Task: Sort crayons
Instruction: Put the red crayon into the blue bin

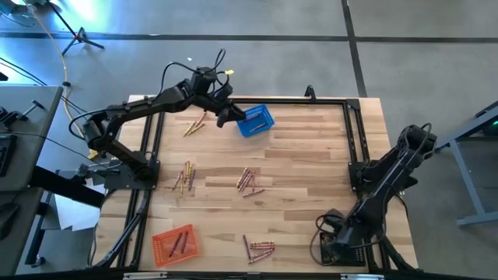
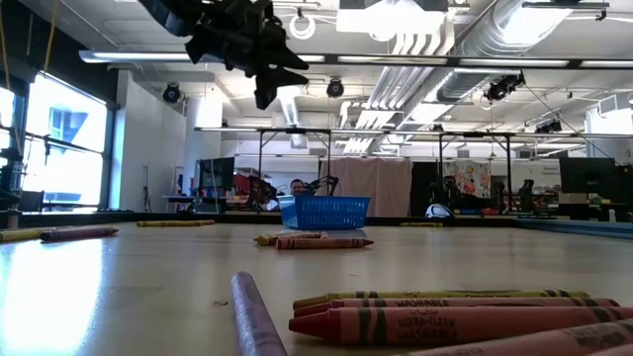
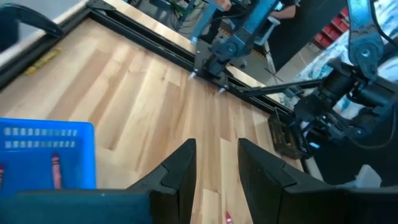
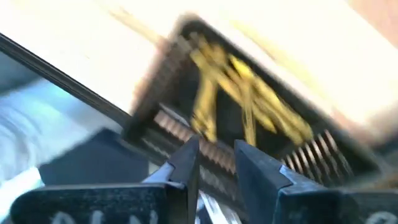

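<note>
The wooden surface [image 1: 303, 155] sits in a big workshop room with pipes on the ceiling, and crayons lie on it in little heaps.

The left gripper [image 1: 226, 117] hangs in the air at the far side of the surface, just beside the blue basket [image 1: 255, 121]. Its jaws are parted by a narrow gap and hold nothing (the left wrist view shows bare wood between them). That view also shows a red crayon [image 3: 56, 171] already lying inside the blue basket.

Close by, on the left arm's side of it, is a small heap of yellow crayons [image 1: 194, 126]. Farther toward the near edge are more heaps: one at the left [image 1: 185, 177], one in the middle [image 1: 249, 181], and one close to the near edge [image 1: 259, 248]. An orange basket [image 1: 174, 243] sits at the near left corner with crayons in it.

The right gripper [image 4: 214, 163] moves low at the near right corner, over a black basket [image 4: 261, 118] that holds yellow crayons. Its jaws are a little apart and empty.

The next good move is likely to fetch another crayon. To do it well, the left arm should open its jaws wider, pick one crayon at the edge of a heap, and turn so the jaws close across the thin stick, not along it. It should come straight down, so the neighbours do not roll away.
</note>
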`<state>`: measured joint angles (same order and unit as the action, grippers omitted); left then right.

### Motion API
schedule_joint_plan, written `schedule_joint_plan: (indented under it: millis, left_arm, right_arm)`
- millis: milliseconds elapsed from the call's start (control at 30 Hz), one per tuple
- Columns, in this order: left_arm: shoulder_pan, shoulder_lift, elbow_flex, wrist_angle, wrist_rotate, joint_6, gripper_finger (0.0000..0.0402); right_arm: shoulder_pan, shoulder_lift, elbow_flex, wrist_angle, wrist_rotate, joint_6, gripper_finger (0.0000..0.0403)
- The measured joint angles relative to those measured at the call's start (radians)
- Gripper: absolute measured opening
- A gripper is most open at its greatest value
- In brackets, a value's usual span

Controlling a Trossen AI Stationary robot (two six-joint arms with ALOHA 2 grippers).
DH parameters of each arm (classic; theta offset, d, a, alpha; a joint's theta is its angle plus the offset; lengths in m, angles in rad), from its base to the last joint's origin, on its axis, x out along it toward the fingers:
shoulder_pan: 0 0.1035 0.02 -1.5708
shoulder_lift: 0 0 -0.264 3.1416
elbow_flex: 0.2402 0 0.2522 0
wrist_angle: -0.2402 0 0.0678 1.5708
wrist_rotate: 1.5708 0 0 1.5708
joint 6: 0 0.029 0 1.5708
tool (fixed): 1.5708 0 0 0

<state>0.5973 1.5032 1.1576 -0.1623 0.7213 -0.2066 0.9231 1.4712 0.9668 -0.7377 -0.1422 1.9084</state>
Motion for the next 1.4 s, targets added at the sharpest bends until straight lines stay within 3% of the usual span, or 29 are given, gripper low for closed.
schedule_joint_plan:
  millis: [133, 367, 600, 833, 1000, 1133, 1400]
  left_arm:
    - [-0.028, 0.000, 0.000, 0.002, -0.030, 0.015, 0.0103]
    - [-0.042, 0.000, 0.000, -0.005, -0.230, 0.043, 0.0103]
    - [-0.041, 0.000, 0.000, -0.175, -0.291, 0.036, 0.0103]
    - [-0.068, 0.000, 0.000, -0.527, -0.303, 0.213, 0.0103]
    - [-0.151, 0.000, 0.000, -0.605, -0.359, 0.249, 0.0103]
    - [-0.234, 0.000, 0.000, -0.562, -0.402, 0.202, 0.0103]
    - [-0.401, 0.000, 0.000, -0.512, -0.657, -0.092, 0.0103]
  right_arm:
    - [-0.062, 0.000, 0.000, 0.014, 0.174, -0.100, 0.0085]
    - [-0.221, -0.001, 0.000, -0.018, 0.444, -0.411, 0.0085]
    - [-0.462, 0.001, 0.000, -0.053, 0.605, -0.685, 0.0084]
    - [-0.696, 0.045, 0.000, 0.086, 0.573, -0.722, 0.0084]
    - [-0.786, 0.046, 0.000, 0.160, 0.480, -0.739, 0.0084]
    - [-0.814, 0.045, 0.001, 0.192, 0.446, -0.811, 0.0084]
    - [-0.840, 0.038, 0.001, 0.181, 0.305, -0.989, 0.0084]
